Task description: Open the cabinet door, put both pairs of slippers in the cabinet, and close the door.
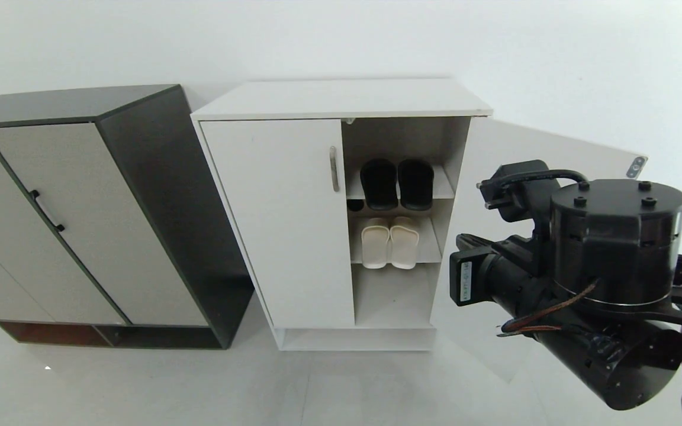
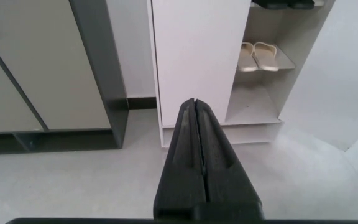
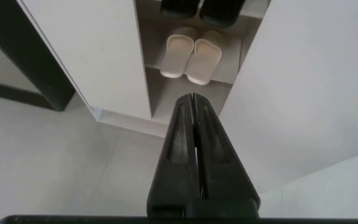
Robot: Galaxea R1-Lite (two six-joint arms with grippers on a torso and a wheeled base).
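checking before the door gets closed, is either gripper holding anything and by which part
Nothing is held. The left gripper and right gripper are both shut and empty; the black slippers and white slippers sit inside the cabinet.

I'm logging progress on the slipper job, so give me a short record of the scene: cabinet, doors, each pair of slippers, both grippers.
white cabinet: on the floor by the wall, beside a dark cabinet
right door: wide open
left door: closed
black slippers: side by side on the upper shelf
white slippers: side by side on the shelf below
left gripper: shut, empty, back from the cabinet
right gripper: shut, empty, facing the open compartment
left to do: close the right door
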